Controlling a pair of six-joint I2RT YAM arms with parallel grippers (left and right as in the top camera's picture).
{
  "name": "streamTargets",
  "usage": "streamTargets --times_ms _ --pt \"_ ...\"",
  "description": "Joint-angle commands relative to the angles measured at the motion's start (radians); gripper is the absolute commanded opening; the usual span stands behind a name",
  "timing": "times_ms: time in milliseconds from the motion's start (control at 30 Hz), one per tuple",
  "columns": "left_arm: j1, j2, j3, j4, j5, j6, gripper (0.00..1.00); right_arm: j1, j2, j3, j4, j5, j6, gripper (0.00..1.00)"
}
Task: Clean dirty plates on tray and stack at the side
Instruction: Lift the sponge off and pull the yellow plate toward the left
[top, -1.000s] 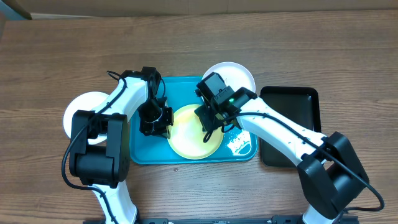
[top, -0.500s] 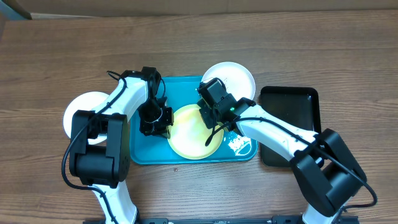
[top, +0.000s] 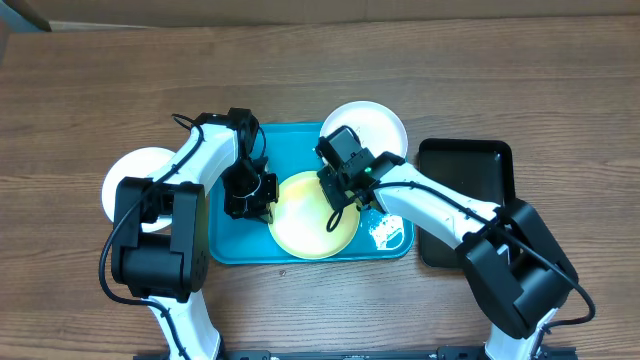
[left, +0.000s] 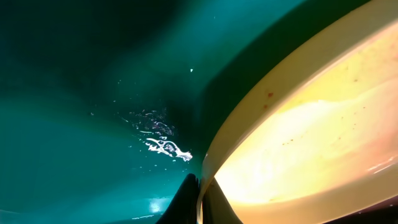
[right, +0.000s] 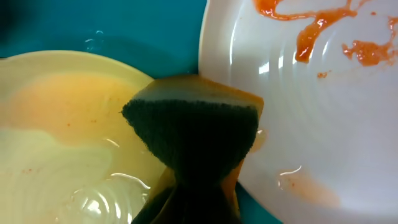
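text: none legible | labels: none | numbers: none (checked all three views)

table (top: 520, 80): wood grain, matt
tray (top: 295, 145): smooth glossy plastic, wet glints
pale yellow plate (top: 305, 225): glossy, watery film
white plate (right: 311, 124), tray's 1 o'clock: smooth, shiny
sponge (right: 193, 124): rough dark face, orange foam
black tray (top: 470, 190), 3 o'clock: plastic, dull sheen

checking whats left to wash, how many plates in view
3: a pale yellow plate centred on the turquoise tray, a sauce-smeared white plate at its far right corner, a second white plate on the table left of it.
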Motion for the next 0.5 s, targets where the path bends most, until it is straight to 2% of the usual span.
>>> streamTargets --times_ms 0,300,467 --pt "-0.002 0.011 -0.005 0.002 -0.007 -0.013 0.04 0.001 -0.089 0.074 -0.087 -0.034 -0.007 0.04" --pt "-0.001 0.011 -0.005 0.008 -0.015 -0.013 0.04 -0.024 -0.232 0.121 -0.202 -0.034 0.061 0.04" --pt "0.000 -0.009 -0.003 0.013 -0.074 -0.017 0.04 -0.116 -0.251 0.121 -0.329 -0.039 0.136 0.04"
